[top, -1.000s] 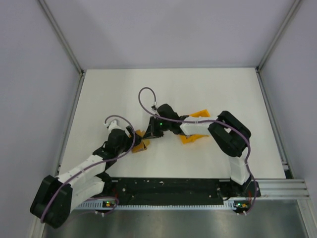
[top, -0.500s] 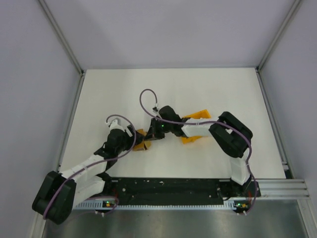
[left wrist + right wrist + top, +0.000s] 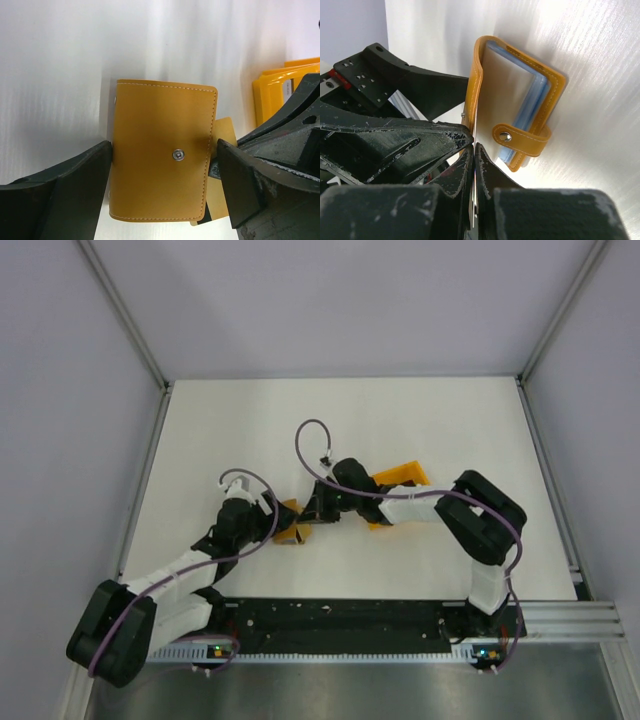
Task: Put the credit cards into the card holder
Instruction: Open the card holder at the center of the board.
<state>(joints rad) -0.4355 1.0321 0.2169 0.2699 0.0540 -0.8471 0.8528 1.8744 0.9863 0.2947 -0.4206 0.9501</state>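
One card holder sits inside wide left pincer; right pincer closed, alongside.

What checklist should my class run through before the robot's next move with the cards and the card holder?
1. Left end effector straddles card holder, jaws wide: ok.
2. Right end effector shut on grey card: ok.
3. Light blue card inside holder: ok.
4. Grey card fully seated: not ok, its near end sits outside.
5. Snap strap clear of the card's path: cannot tell.
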